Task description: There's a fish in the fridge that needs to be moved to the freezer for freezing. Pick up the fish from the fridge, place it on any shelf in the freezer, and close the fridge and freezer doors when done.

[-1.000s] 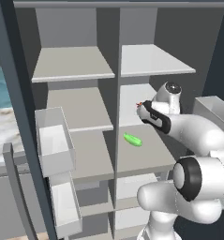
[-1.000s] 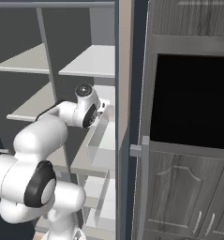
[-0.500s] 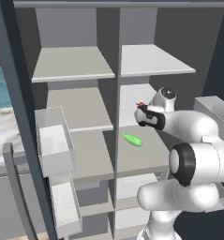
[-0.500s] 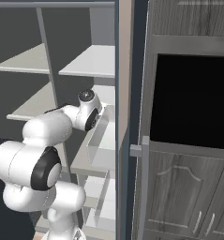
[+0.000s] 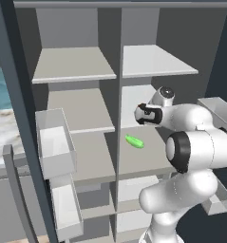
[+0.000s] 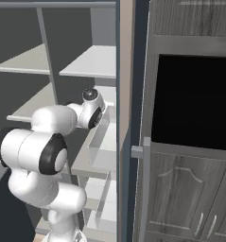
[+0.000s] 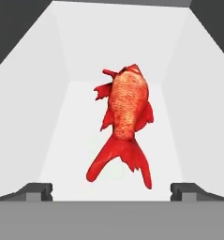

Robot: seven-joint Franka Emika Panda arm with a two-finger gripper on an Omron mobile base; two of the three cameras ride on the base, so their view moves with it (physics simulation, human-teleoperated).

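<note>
My gripper (image 7: 111,190) is wide open, holding nothing. The small red-orange scaly fish (image 7: 124,123) lies just ahead on the light grey shelf (image 7: 66,126), tail toward my fingertips (image 7: 37,191), head pointing away.

A glossy white arm (image 5: 195,142) of rounded, bulbous segments — black rings at its joints, a grey-capped wrist — ending in small dark finger tips (image 7: 38,191).

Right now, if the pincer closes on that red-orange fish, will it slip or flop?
The scaly red-orange fish lies flat on the light grey shelf, so rolling seems unlikely. Its thin fanned tail would probably flop. Its rounded, tapering body may slip between the open pincer unless gripped mid-body.
</note>
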